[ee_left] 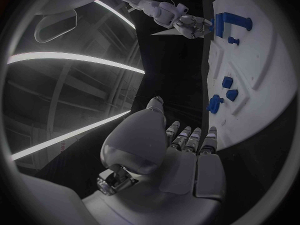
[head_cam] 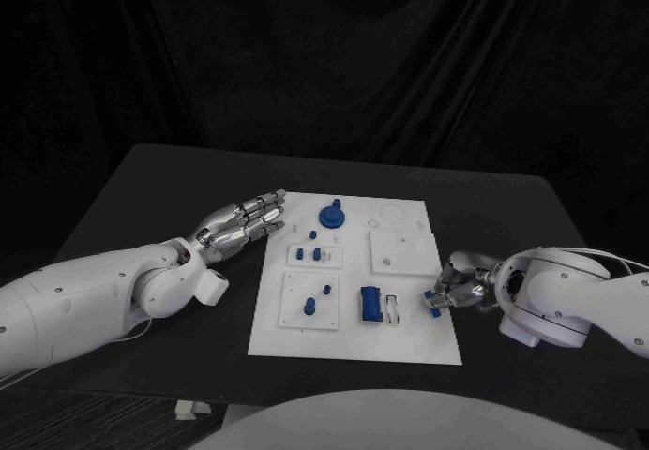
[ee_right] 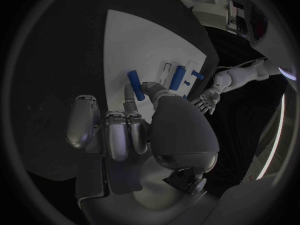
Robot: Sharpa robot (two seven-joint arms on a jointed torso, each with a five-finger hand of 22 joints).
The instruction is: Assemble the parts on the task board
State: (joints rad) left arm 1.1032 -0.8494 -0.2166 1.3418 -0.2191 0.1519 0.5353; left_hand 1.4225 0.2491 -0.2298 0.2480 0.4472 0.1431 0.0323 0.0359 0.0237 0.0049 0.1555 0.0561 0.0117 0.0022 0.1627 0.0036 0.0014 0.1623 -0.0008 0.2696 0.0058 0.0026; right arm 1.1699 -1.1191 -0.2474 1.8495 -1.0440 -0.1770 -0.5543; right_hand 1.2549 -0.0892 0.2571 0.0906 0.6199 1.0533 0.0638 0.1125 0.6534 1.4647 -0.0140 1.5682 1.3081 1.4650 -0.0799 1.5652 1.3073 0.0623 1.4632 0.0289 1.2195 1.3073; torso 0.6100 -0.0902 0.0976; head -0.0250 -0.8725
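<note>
The white task board point(head_cam: 406, 342) lies mid-table. My right hand point(head_cam: 462, 287) is at its right edge and pinches a small blue bar point(head_cam: 433, 303) between thumb and finger; the right wrist view shows that blue bar point(ee_right: 134, 78) over the board point(ee_right: 125, 40). Just left of it a larger blue block point(head_cam: 369, 305) stands beside a white slot point(head_cam: 392, 309). A round blue piece point(head_cam: 331, 218) and small blue pegs point(head_cam: 300, 251) sit further back. My left hand point(head_cam: 245, 223) hovers off the board's left edge, fingers stretched out and holding nothing; its fingers point(ee_left: 187, 137) point toward the board point(ee_left: 269, 60).
More small blue parts point(head_cam: 311, 305) stand in the front-left plate of the board. In the left wrist view, blue pieces point(ee_left: 215, 104) lie near my left fingertips and the right hand point(ee_left: 190, 25) appears at the board's far side. Black table point(head_cam: 162, 187) surrounds the board.
</note>
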